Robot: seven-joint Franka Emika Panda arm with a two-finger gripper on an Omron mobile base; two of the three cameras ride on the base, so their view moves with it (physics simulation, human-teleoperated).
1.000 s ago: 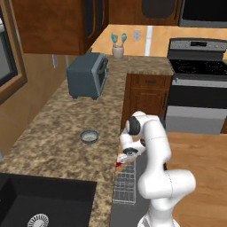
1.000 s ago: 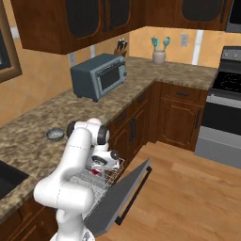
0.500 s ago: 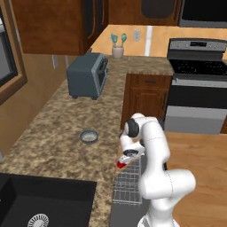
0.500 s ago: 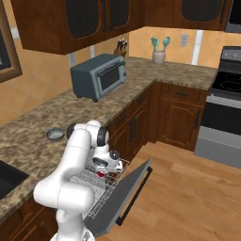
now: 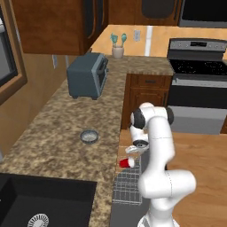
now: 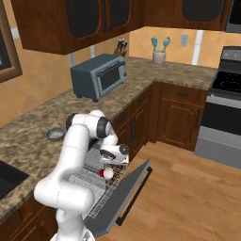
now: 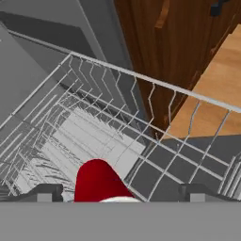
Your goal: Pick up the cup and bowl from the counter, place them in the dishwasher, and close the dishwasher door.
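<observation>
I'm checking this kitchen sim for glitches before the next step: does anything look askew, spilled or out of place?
Nothing looks spilled or damaged. The cup lies sideways at the gripper over the dishwasher's wire rack, which fits loading it. The bowl sits upright on the counter, and the dishwasher door hangs open.

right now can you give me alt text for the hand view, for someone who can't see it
Looking down along the gripper, a red cup sits between its two dark fingertips, just above the grey-white wire rack of the open dishwasher. Beyond the rack's far rim are a brown wooden cabinet door and a strip of wooden floor.
</observation>
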